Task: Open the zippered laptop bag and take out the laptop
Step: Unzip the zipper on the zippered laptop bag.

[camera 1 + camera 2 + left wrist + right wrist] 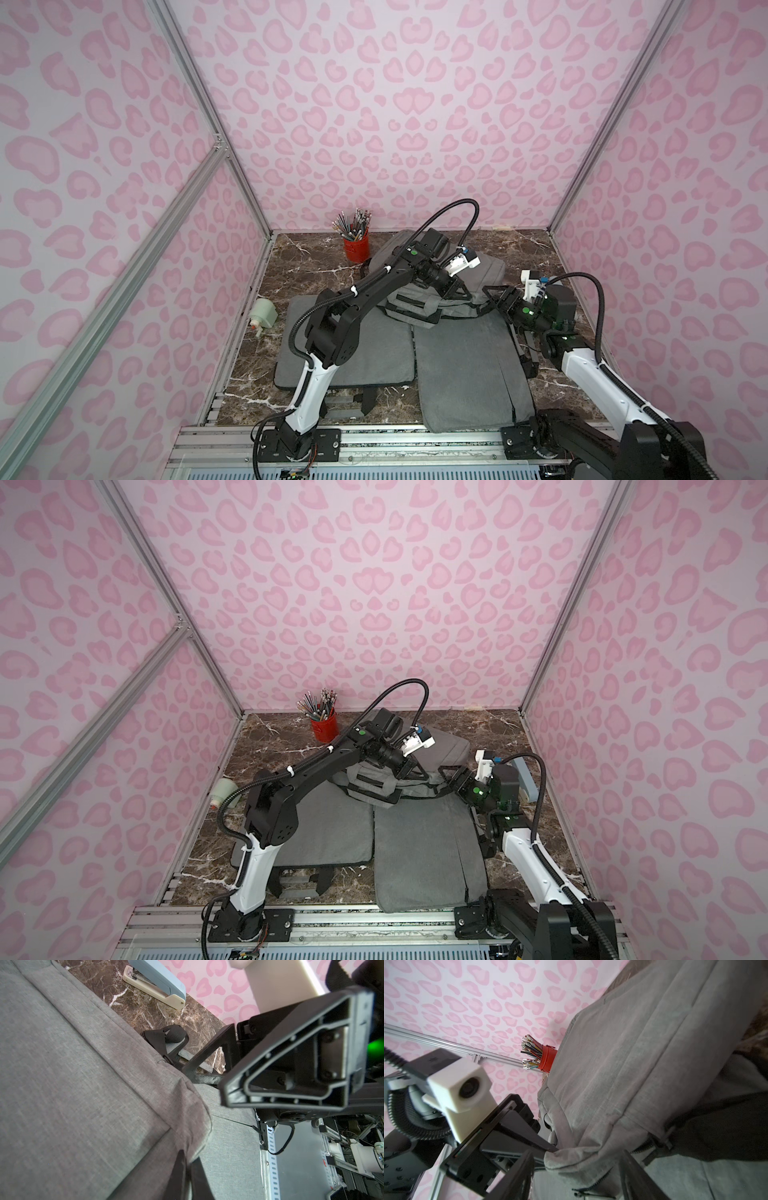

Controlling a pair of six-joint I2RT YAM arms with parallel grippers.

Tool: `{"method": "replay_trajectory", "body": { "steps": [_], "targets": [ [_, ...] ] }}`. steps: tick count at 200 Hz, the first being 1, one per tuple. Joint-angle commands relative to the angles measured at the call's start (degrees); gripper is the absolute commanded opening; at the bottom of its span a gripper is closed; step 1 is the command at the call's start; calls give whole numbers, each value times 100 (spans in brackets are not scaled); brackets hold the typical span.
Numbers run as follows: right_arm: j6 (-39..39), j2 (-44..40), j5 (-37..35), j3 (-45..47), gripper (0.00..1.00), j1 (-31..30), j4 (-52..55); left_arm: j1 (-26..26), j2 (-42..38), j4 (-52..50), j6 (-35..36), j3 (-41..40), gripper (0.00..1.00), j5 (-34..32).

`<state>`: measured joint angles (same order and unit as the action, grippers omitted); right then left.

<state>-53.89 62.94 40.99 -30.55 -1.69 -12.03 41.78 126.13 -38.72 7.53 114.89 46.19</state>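
The grey zippered laptop bag (487,271) (451,746) lies at the back of the marble table, its near side bunched up. My left gripper (466,296) (187,1169) is shut on a fold of the bag's fabric (145,1157) at a corner. My right gripper (492,298) (575,1169) is open, its two fingers standing either side of the bag's bunched corner (571,1159) without pinching it. A zipper line (591,1186) runs just under that corner. The laptop is hidden.
Two more flat grey sleeves lie in front, one on the left (374,353) and one on the right (469,374). A red cup of pencils (356,246) stands at the back. A pale green bottle (264,313) lies left, a blue stapler (158,985) right.
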Motion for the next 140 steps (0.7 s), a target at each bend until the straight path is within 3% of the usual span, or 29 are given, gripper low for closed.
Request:
{"method": "replay_trajectory", "body": {
  "steps": [1, 20, 57, 94, 113, 140],
  "targets": [
    [-280, 257, 26, -114, 67, -69, 118, 15, -164, 266, 103, -78, 3, -95],
    [-548, 522, 137, -145, 63, -188, -339, 54, -212, 269, 176, -164, 4, -229],
    [-667, 824, 184, -364, 30, -327, -499, 106, -335, 239, 218, -314, 12, -658],
    [-744, 826, 234, -365, 8, -351, -496, 164, -644, 478, 38, -660, 25, -1215],
    [-786, 784, 216, -399, 5, -370, -401, 275, -858, 589, -75, -882, 39, -1688],
    [-1028, 733, 215, -373, 2, -390, -381, 444, -1296, 791, -513, -1364, 49, -2299]
  ]
}}
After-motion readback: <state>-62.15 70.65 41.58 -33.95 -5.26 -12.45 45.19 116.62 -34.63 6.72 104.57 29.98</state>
